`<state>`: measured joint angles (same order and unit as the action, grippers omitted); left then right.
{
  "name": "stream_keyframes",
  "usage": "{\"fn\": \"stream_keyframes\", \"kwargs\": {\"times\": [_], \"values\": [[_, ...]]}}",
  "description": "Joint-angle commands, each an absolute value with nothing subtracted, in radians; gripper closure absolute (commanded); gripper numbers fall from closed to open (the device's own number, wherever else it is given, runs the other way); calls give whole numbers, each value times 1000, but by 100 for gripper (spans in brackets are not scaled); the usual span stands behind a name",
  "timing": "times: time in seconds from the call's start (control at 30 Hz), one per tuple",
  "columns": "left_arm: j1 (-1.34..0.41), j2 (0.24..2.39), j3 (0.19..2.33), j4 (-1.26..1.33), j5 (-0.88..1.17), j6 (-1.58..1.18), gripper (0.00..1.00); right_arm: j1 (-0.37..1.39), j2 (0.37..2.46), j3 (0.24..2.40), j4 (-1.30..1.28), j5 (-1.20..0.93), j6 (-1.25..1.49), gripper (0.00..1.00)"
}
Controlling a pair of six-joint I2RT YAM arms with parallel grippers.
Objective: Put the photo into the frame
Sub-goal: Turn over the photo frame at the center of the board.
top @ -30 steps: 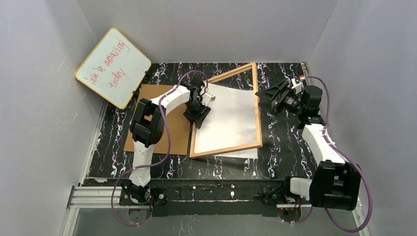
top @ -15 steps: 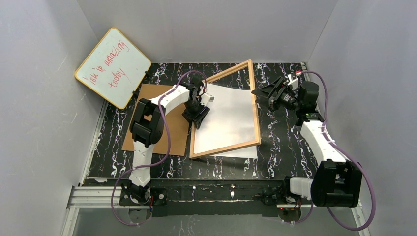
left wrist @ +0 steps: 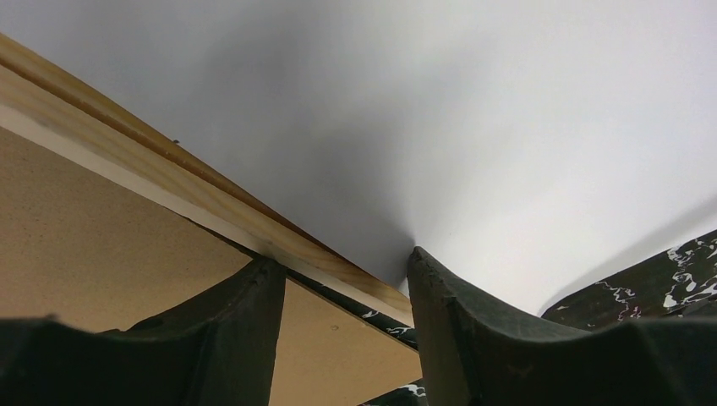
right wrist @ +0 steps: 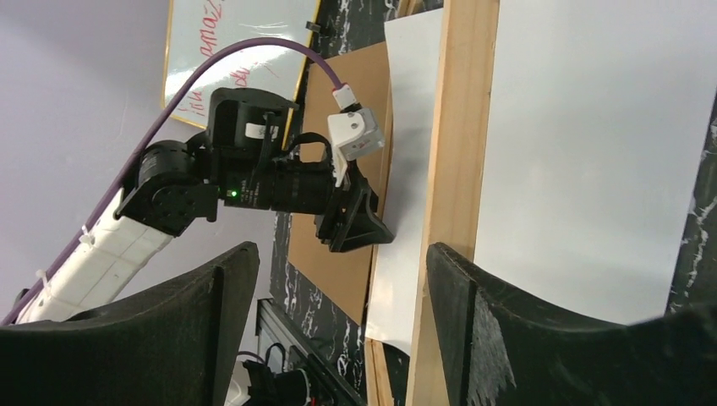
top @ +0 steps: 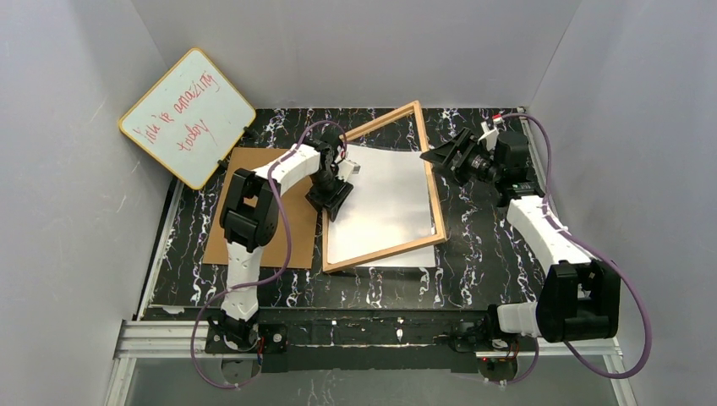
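The light-wood frame (top: 433,182) stands tilted on the black marbled table, its right rail raised. The photo (top: 385,203) lies white side up under the frame, and its near edge sticks out past the frame's near rail. My left gripper (top: 331,196) sits at the frame's left rail. In the left wrist view its jaws (left wrist: 347,275) straddle that rail (left wrist: 169,173), one finger on the brown-board side and the other on the photo (left wrist: 550,110). My right gripper (top: 438,156) is open and empty at the right rail (right wrist: 457,169), with the photo (right wrist: 592,127) beyond it.
A brown backing board (top: 296,241) lies flat to the left of the frame, partly under my left arm. A yellow-rimmed whiteboard (top: 186,114) with red writing leans at the back left. Grey walls close in the table on three sides.
The frame and photo have slid and turned to the left along with my left gripper. My right gripper has moved left and farther back, following the frame's right rail.
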<state>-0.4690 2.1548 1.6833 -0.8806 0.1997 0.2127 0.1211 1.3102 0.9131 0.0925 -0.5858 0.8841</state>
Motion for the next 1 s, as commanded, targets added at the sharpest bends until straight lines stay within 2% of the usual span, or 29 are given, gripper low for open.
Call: {"fn": "stream_keyframes", "kwargs": {"times": [0.0,0.1,0.3,0.47,0.7,0.97], "values": [[-548,2155,1649,-832,406,264,50,284,1353,864,76,-797,1013,21],[-548,2155,1638,-828,412,268,51,284,1345,832,152,-822,1088,23],[-546,2151,1611,-819,424,274,51,290,1309,694,511,-862,1379,29],[-542,2142,1590,-812,434,278,52,316,1289,688,543,-837,1446,30],[-525,2126,1555,-802,462,273,52,382,1332,646,717,-753,1594,35],[-517,2091,1568,-833,484,285,52,447,1488,804,776,-743,1599,36]]}}
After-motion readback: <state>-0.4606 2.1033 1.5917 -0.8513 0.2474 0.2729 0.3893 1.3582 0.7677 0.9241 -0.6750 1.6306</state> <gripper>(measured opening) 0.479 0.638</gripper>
